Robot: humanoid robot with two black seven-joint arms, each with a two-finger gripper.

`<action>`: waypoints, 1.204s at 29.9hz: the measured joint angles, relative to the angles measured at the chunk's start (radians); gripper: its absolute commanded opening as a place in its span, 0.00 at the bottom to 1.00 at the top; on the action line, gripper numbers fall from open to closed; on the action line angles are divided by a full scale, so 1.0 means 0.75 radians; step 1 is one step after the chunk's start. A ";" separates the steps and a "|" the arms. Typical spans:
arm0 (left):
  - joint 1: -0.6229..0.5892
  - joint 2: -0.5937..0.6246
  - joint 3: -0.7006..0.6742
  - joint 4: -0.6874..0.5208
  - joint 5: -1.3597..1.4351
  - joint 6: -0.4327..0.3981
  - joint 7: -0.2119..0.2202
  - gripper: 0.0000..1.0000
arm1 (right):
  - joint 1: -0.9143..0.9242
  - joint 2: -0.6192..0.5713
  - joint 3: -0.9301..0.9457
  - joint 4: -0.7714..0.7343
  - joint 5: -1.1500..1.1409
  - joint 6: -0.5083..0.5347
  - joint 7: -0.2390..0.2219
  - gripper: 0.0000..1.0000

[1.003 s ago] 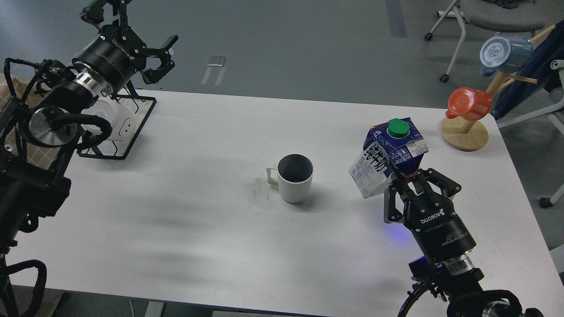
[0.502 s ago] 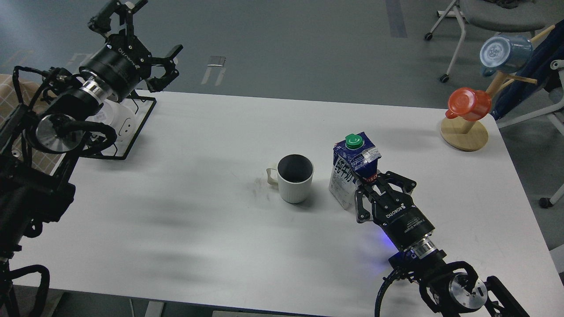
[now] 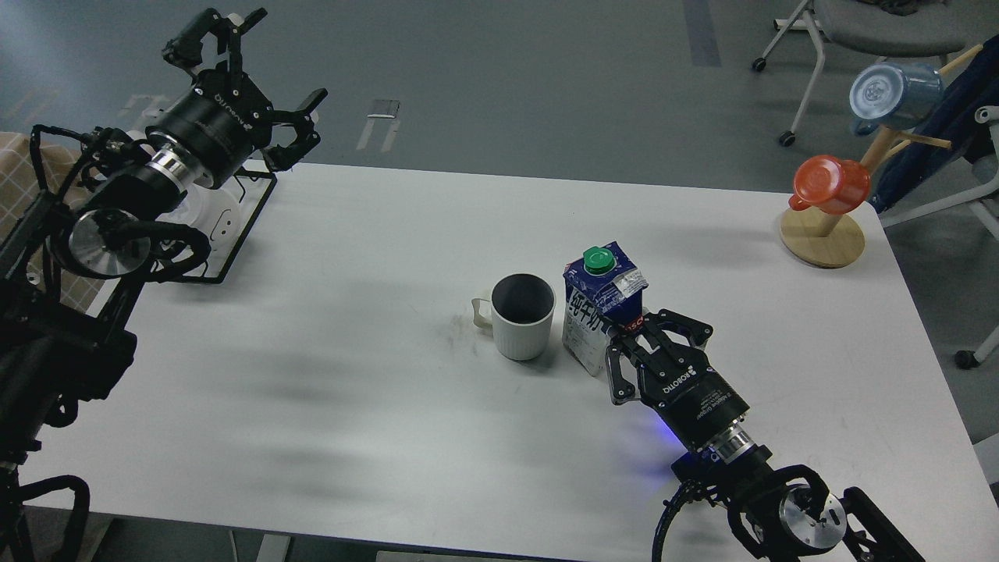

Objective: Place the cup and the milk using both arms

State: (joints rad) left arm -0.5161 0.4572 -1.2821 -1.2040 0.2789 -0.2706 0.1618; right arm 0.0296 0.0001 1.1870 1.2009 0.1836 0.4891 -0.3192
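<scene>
The cup (image 3: 523,316) is an off-white ribbed mug with a dark inside. It stands upright at the table's middle, handle to the left. The milk (image 3: 597,300) is a blue and white carton with a green cap. It stands just right of the cup, close to it or touching. My right gripper (image 3: 634,337) comes in from the lower right and is opening around the milk's lower right side. My left gripper (image 3: 282,61) is open and empty, raised above the table's far left corner.
A black wire rack (image 3: 248,204) with a smooth white mug (image 3: 212,218) sits at the far left, under my left arm. A wooden mug tree (image 3: 823,234) at the far right corner holds an orange cup (image 3: 831,183) and a blue cup (image 3: 890,94). A chair stands beyond it.
My right gripper has carried the milk left and down, from tilted in the air to upright beside the cup. My left gripper has shifted slightly right, still open.
</scene>
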 measured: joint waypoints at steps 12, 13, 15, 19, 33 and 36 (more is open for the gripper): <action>0.007 -0.036 -0.007 0.000 -0.002 -0.007 -0.002 0.98 | -0.007 0.000 0.080 0.032 0.008 -0.001 0.012 0.99; 0.007 -0.037 -0.007 0.000 -0.002 -0.007 -0.002 0.98 | -0.013 0.000 0.092 0.039 0.009 -0.001 0.012 0.99; 0.004 -0.041 -0.006 0.000 -0.002 -0.007 -0.002 0.98 | -0.039 0.000 0.114 0.061 0.009 -0.001 0.013 0.99; -0.001 -0.043 -0.005 0.000 -0.002 -0.006 -0.001 0.98 | -0.125 0.000 0.147 0.119 0.009 -0.001 0.013 0.99; -0.028 -0.081 -0.014 -0.003 -0.003 -0.004 -0.001 0.98 | -0.280 -0.012 0.455 0.231 0.005 -0.001 0.006 1.00; -0.051 -0.082 -0.015 -0.004 -0.007 -0.002 -0.001 0.98 | -0.157 -0.092 0.531 0.246 0.002 0.000 0.001 1.00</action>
State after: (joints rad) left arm -0.5547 0.3958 -1.2931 -1.2072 0.2739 -0.2719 0.1611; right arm -0.0879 -0.0686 1.5854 1.3851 0.1849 0.4887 -0.3186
